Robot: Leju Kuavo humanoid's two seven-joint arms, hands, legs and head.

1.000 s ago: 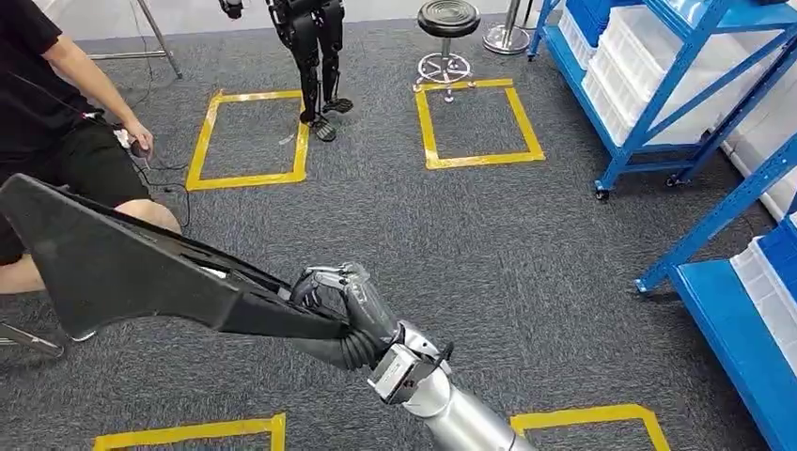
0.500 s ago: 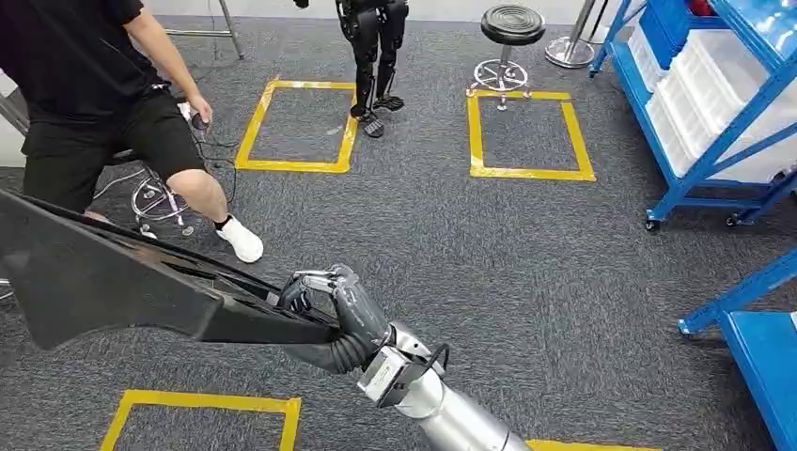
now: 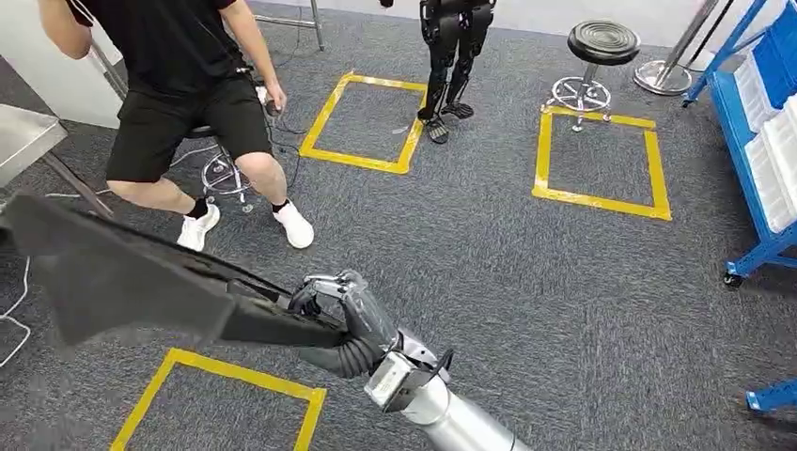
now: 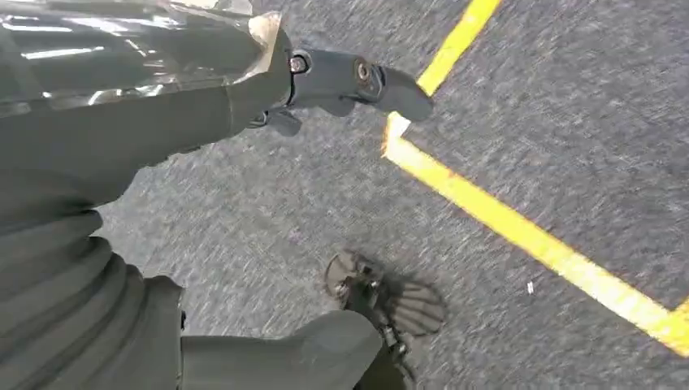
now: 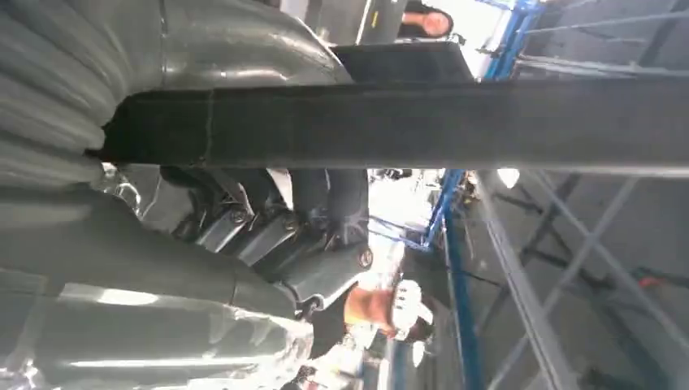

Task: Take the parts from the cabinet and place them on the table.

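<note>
Head view: the right hand (image 3: pixel 343 315) grips the narrow end of a long black part (image 3: pixel 122 277), fingers wrapped around it. The wide end juts far out to the robot's left, above the grey carpet (image 3: pixel 489 272) and over a yellow tape square (image 3: pixel 216 395). A person (image 3: pixel 188 103) in black sits on a stool close beyond the part's far end. The corner of a metal table (image 3: pixel 23 141) shows at the left edge.

Left wrist view: the left hand (image 4: pixel 244 73) hangs over carpet with fingers apart and nothing in it.

Right wrist view: the fingers (image 5: pixel 325 211) curl tightly under the black part, which crosses the picture as a dark bar.

Risks, as I judge them: the part is held at one end only, so its long overhang could twist or slip in the grip. Swinging it toward the table could strike the seated person or the table edge.
</note>
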